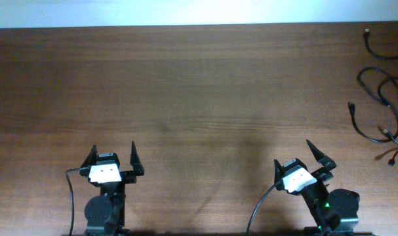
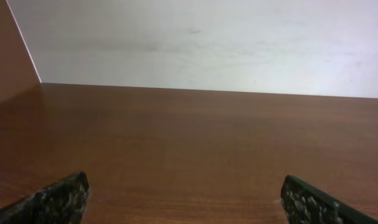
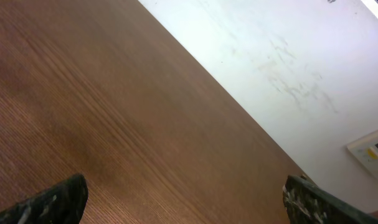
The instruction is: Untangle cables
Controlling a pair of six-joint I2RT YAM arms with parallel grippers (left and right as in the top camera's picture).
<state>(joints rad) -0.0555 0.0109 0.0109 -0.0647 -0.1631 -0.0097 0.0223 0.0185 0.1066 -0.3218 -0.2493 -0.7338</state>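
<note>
The cables [image 1: 382, 92] are thin black cords lying looped and tangled at the far right edge of the table in the overhead view, with small plug ends. One more short cord [image 1: 371, 43] lies at the top right. My left gripper [image 1: 113, 159] is open and empty at the front left. My right gripper [image 1: 301, 159] is open and empty at the front right, well short of the cables. In the left wrist view the gripper [image 2: 185, 199] has only bare wood between its fingers. The right wrist view shows the same for its gripper [image 3: 185, 199]. No cable shows in either wrist view.
The brown wooden table [image 1: 185, 92] runs to a white wall [image 2: 207, 43] at the back. A side panel [image 2: 8, 68] stands at the left edge. The arms' own black wiring [image 1: 71, 196] hangs at the front.
</note>
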